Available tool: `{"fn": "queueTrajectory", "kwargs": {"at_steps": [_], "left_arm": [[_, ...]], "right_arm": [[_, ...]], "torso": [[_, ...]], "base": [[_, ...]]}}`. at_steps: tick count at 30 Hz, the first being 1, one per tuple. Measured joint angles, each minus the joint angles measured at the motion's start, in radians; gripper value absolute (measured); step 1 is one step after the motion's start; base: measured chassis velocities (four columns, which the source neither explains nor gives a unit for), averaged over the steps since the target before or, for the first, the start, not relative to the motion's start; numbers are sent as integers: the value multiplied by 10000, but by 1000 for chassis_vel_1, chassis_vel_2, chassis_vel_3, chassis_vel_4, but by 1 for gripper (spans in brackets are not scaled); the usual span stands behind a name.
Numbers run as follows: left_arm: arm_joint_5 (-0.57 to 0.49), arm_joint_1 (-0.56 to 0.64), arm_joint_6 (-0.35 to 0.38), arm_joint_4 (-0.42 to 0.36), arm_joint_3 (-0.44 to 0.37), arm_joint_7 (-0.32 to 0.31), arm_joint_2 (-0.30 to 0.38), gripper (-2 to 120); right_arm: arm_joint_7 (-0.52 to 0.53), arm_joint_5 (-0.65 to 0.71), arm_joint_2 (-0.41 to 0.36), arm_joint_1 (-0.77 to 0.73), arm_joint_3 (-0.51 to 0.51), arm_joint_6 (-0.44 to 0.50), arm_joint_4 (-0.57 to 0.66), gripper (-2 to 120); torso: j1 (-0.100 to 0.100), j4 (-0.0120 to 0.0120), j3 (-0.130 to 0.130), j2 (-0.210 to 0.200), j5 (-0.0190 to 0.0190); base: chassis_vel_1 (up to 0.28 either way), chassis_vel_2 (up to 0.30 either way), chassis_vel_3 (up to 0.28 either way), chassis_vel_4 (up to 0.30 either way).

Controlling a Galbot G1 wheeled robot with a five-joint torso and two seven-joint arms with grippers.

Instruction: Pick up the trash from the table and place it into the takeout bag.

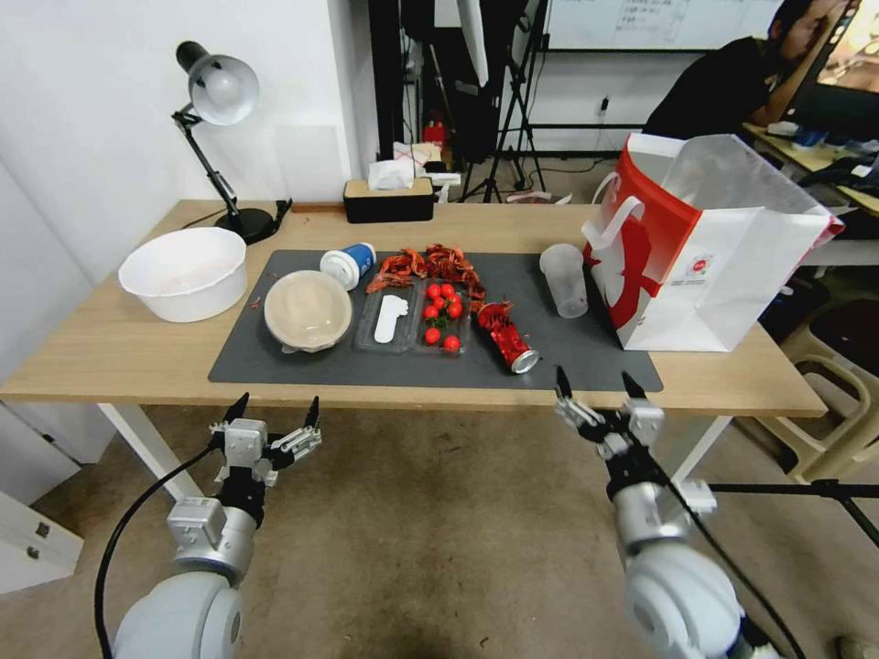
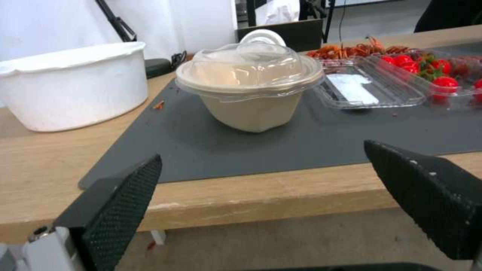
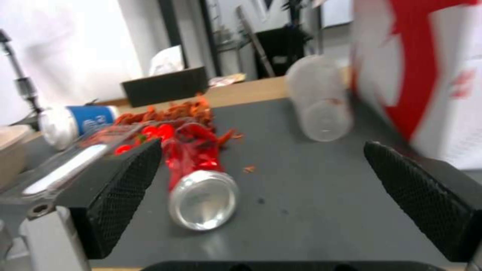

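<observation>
On the table (image 1: 110, 352), the dark mat holds trash. From left to right lie a lidded beige bowl (image 1: 309, 309) (image 2: 248, 84), a tipped blue white-lidded cup (image 1: 348, 265) (image 3: 80, 120), a crushed red can (image 1: 506, 339) (image 3: 201, 188) and a clear plastic cup (image 1: 564, 279) (image 3: 321, 101). The takeout bag (image 1: 705, 247) (image 3: 432, 67) stands upright at the table's right end. My left gripper (image 1: 277, 405) (image 2: 262, 151) hangs open below the front edge, facing the bowl. My right gripper (image 1: 595, 377) (image 3: 262, 146) is open at the front edge, just short of the can.
A big white bowl (image 1: 183, 273) sits left of the mat. Red crayfish shells (image 1: 430, 264) and clear trays (image 1: 392, 318) with cherry tomatoes (image 1: 441, 316) lie mid-mat. A desk lamp (image 1: 220, 91) and a black tissue box (image 1: 388, 199) stand at the back. A chair (image 1: 833, 403) is on the right.
</observation>
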Motion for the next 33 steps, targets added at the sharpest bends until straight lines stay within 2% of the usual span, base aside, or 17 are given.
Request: {"fn": "queueTrajectory", "kwargs": {"at_steps": [6, 10, 24, 26, 30, 33], "left_arm": [[14, 9, -45, 23, -52, -2, -67, 100], [20, 25, -91, 30, -106, -8, -90, 100], [29, 122, -278, 37, -236, -36, -134, 100], [29, 120, -291, 56, -236, -39, -134, 100], [31, 116, -306, 77, -228, -40, -137, 100], [34, 114, -325, 119, -209, -41, -133, 100]], "right_arm": [[-200, 1591, -567, 1343, -576, -967, -666, 99], [-187, 2063, -653, 1854, -877, -1282, -1005, 99], [145, 2492, -270, 2963, -1859, -1734, -1798, 89], [225, 2491, -212, 2968, -1910, -1788, -1815, 82], [273, 2478, -162, 2955, -1923, -1798, -1820, 75], [331, 2447, -107, 2864, -1920, -1799, -1820, 60]], "torso": [[0, 0, 0, 0, -1], [0, 0, 0, 0, -1], [0, 1, 0, 0, -1], [0, 0, -1, 0, -2], [1, 0, -1, 1, -2], [0, 0, -1, 1, -2]], "base": [[0, 0, 0, 0], [0, 0, 0, 0], [0, 0, 0, 0], [0, 0, 0, 0], [0, 0, 0, 0], [0, 0, 0, 0]]}}
